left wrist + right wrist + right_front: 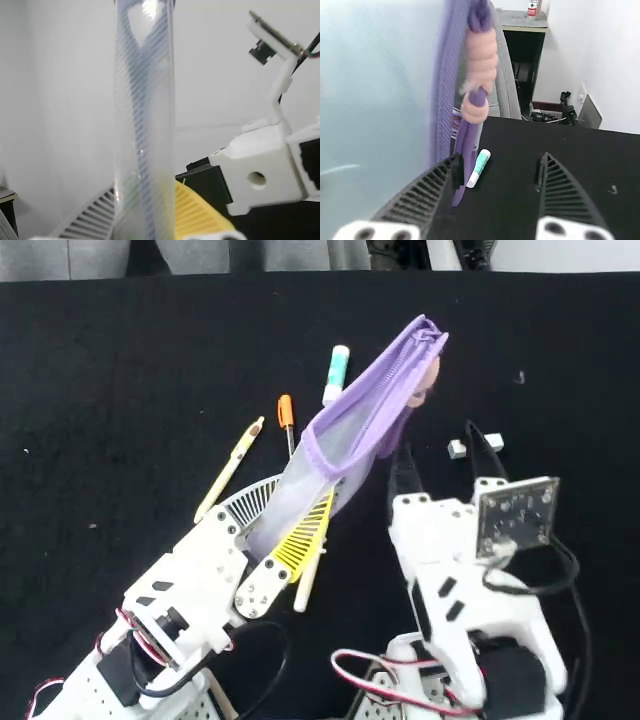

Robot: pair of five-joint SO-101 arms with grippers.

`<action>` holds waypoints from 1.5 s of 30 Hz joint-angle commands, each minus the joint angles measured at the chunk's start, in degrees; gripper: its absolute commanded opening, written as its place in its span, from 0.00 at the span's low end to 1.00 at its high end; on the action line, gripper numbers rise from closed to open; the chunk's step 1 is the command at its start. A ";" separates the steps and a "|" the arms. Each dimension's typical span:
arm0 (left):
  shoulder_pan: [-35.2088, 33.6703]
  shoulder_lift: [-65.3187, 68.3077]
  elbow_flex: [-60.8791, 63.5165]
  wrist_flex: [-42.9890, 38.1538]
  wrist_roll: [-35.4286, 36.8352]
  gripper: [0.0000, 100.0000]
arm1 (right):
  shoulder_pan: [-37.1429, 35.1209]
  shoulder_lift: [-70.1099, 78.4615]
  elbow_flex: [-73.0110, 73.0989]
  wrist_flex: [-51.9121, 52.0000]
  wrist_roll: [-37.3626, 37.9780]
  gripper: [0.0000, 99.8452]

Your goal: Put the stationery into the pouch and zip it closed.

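**Black cloth-covered table [100, 390], seen from above, left to right.** A slim yellow pen [230, 468] lies slantwise on the cloth. Just beside it is a thin pen with an orange cap [287, 418].

The left gripper [282, 523] is pinched on the lower end of a translucent mesh pouch with purple zip edging [350, 430]. Its white ribbed finger [252, 498] is on one face of the pouch and its yellow ribbed finger [308, 535] on the other. The pouch is held clear of the table and slants up and away from the arms. Whether its zip is open or closed cannot be told.

A white stick-shaped item [305, 590] lies on the cloth, partly under the yellow finger. A white glue stick with a green cap [335, 375] lies near the upper part of the pouch. A peach-coloured beaded charm [427, 378] hangs at the raised end of the pouch.

In the right wrist view, the right gripper [499, 160] has its two black ribbed fingers spread apart and holds nothing. One fingertip [455, 165] is just beside the pouch's hanging purple edge, and the glue stick lies on the cloth beyond it.

A small white block eraser lies on the cloth near the right arm. All the stationery that can be seen lies outside the pouch.
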State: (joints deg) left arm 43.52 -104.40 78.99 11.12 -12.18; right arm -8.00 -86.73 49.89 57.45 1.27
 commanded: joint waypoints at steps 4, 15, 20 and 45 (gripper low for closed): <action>-0.31 -0.26 -1.54 0.00 0.00 0.03 | -1.23 -0.48 5.14 -7.30 -1.67 0.24; -0.13 -0.26 -1.54 0.00 0.00 0.03 | -3.08 -0.13 13.58 -17.23 -5.01 0.24; -0.04 -0.26 -1.45 0.00 0.00 0.03 | -3.43 -0.13 14.64 -17.76 -5.10 0.24; 0.04 -0.26 -1.10 0.09 0.00 0.03 | -4.92 0.13 25.80 -32.35 -6.68 0.13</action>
State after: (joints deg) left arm 43.25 -104.40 79.08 11.12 -12.26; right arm -13.45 -86.90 75.82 26.77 -5.23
